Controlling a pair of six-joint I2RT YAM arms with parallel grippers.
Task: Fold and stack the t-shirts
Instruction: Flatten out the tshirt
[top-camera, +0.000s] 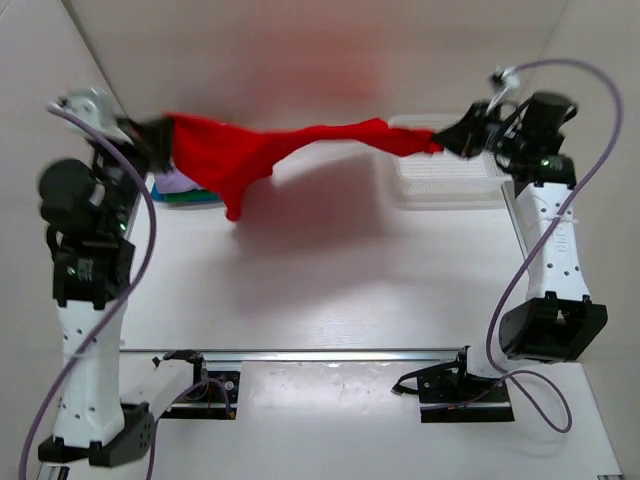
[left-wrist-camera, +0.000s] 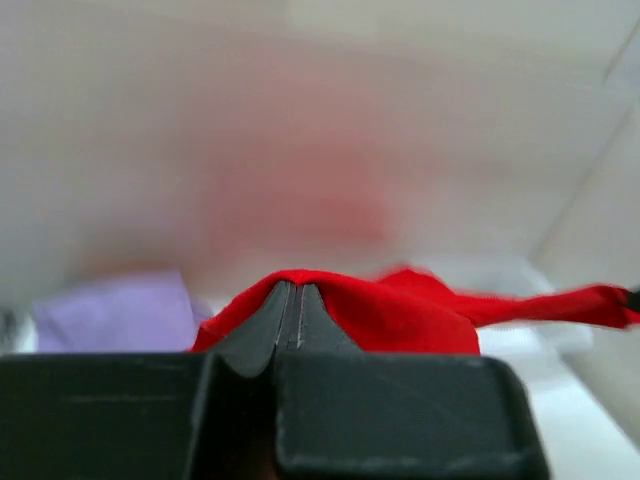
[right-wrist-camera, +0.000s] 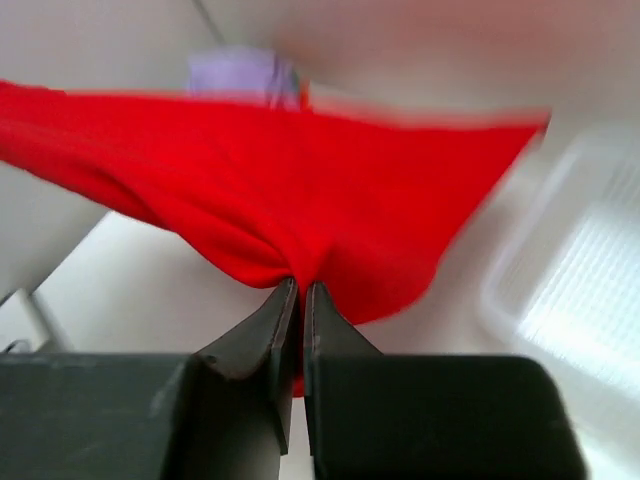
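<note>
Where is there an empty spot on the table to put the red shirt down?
The wide middle of the table is bare, between the pile of shirts at far left and the white basket at far right, down to the metal rail. Those two far corners are crowded. The red shirt hangs above the far part.

Top view: high, near edge, down onto tabletop (top-camera: 330, 290). Wrist views: close behind left pincer (left-wrist-camera: 291, 305), right pincer (right-wrist-camera: 297, 300); shared: red t-shirt (top-camera: 250, 150).

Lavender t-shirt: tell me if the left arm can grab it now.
Probably not yet. The lavender t-shirt lies near the left hand, but that hand is shut on the red t-shirt, stretched across to the right hand.
</note>
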